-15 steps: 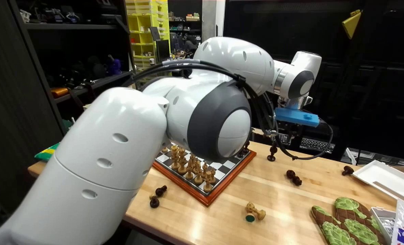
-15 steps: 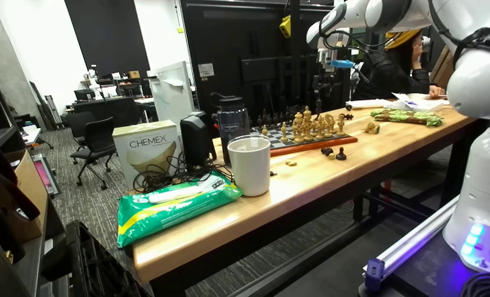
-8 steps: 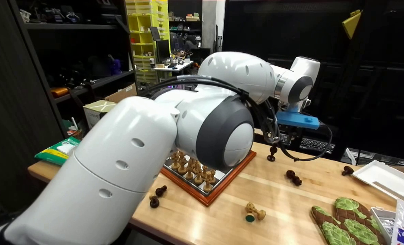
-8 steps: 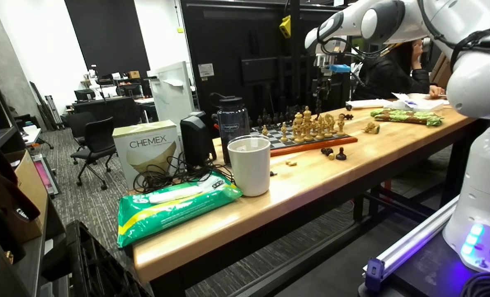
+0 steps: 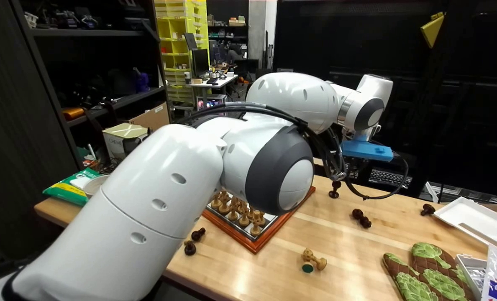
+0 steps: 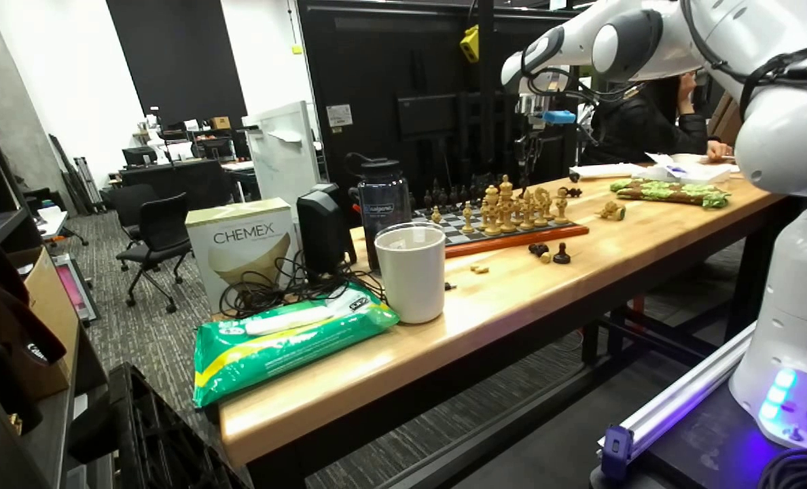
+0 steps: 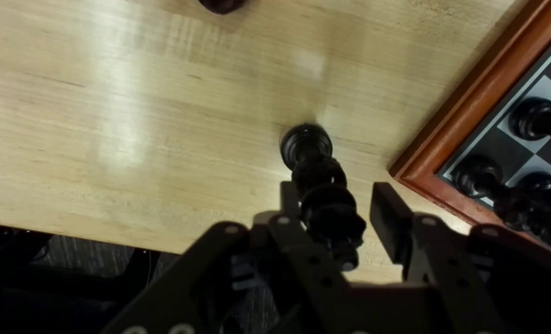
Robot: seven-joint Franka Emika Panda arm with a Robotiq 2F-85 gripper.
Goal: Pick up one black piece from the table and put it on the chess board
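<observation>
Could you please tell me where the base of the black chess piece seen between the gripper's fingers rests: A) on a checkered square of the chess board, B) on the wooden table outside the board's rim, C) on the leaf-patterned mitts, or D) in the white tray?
B, since the wrist view shows the base of the black piece on the wooden table, with a gap to the rim of the chess board.

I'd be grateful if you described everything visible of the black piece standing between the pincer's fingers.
The black piece is glossy, perhaps polished wood, with a round base, bulging middle and small tip. It stands upright on the table, beside a corner of the chess board. The open pincer straddles it; a gap shows board-side, contact opposite is unclear.
</observation>
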